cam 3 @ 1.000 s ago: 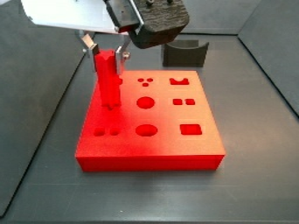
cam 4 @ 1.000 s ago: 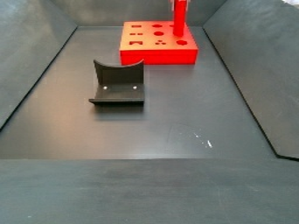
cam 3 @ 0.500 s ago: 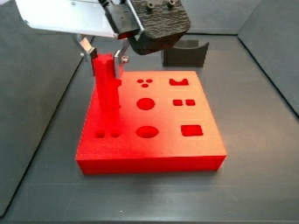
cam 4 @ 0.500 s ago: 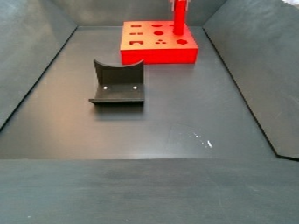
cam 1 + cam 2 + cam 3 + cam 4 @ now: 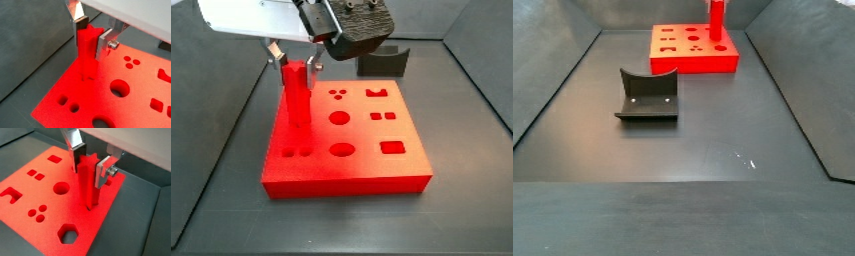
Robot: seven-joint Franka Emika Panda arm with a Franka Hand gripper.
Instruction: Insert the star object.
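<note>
The star object (image 5: pixel 295 95) is a slim bright-red ridged peg standing upright on the wide red block (image 5: pixel 372 165), near the middle of its left edge. My gripper (image 5: pixel 293 62) is shut on the peg's upper part, one silver finger on each side, as both wrist views show: gripper (image 5: pixel 92 34) (image 5: pixel 91 165), peg (image 5: pixel 87 57) (image 5: pixel 87 190). The peg's lower end meets the block's top (image 5: pixel 40 183); the hole under it is hidden. In a side view the peg (image 5: pixel 718 22) rises at the block's (image 5: pixel 694 62) right end, and the gripper is cut off above.
The block has round, square, hexagonal and other shaped holes (image 5: pixel 341 118). A dark grey curved holder (image 5: pixel 382 62) (image 5: pixel 647 95) stands on the dark floor beyond the block. Sloping grey walls (image 5: pixel 553 90) ring the floor.
The gripper and the peg have stayed at the same spot on the block. The block has shifted slightly in a side view.
</note>
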